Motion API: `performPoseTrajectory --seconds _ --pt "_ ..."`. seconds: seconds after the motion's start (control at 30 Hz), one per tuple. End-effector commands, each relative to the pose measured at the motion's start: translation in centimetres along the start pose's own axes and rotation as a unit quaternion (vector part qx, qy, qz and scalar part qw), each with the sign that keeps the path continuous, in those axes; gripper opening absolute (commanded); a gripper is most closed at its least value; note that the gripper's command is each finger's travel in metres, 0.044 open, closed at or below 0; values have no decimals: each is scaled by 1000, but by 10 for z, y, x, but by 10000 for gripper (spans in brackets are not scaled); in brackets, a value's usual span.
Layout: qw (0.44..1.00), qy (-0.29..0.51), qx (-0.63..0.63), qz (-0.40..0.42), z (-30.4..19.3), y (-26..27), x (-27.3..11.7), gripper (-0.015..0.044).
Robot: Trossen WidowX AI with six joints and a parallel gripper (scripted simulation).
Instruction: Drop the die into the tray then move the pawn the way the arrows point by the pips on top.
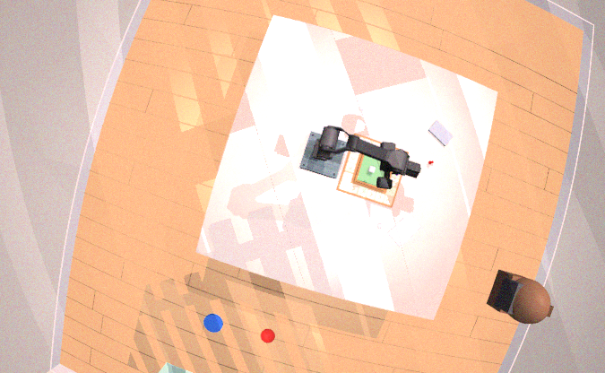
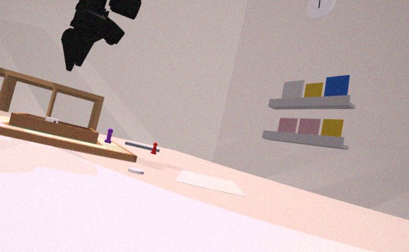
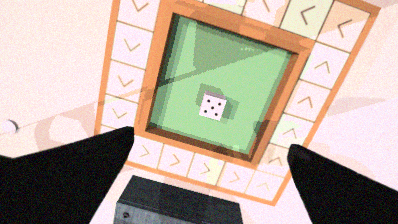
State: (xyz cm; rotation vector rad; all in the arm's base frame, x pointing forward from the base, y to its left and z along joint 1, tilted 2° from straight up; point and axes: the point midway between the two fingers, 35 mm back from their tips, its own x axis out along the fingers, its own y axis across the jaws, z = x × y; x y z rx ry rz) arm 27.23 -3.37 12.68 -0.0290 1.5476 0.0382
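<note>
My gripper is open and empty, high above the board. The white die lies on the green floor of the wooden dice tray, with five pips on top in the wrist view. The purple pawn stands upright on the board beside the tray in the exterior view. It is out of the wrist view, and the arm hides it in the top view. Nothing touches the fingers.
A red figure and a grey slab sit beyond the board. A small pale disc and a white card lie at one side. My dark base plate is beside the board.
</note>
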Motion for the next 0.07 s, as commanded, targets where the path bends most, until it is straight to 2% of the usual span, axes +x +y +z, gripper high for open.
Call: performPoseTrajectory --seconds 0.0,0.03 --pt "1000 4 -4 1 1 0 1 440" --pt "1000 4 -4 1 1 0 1 440"
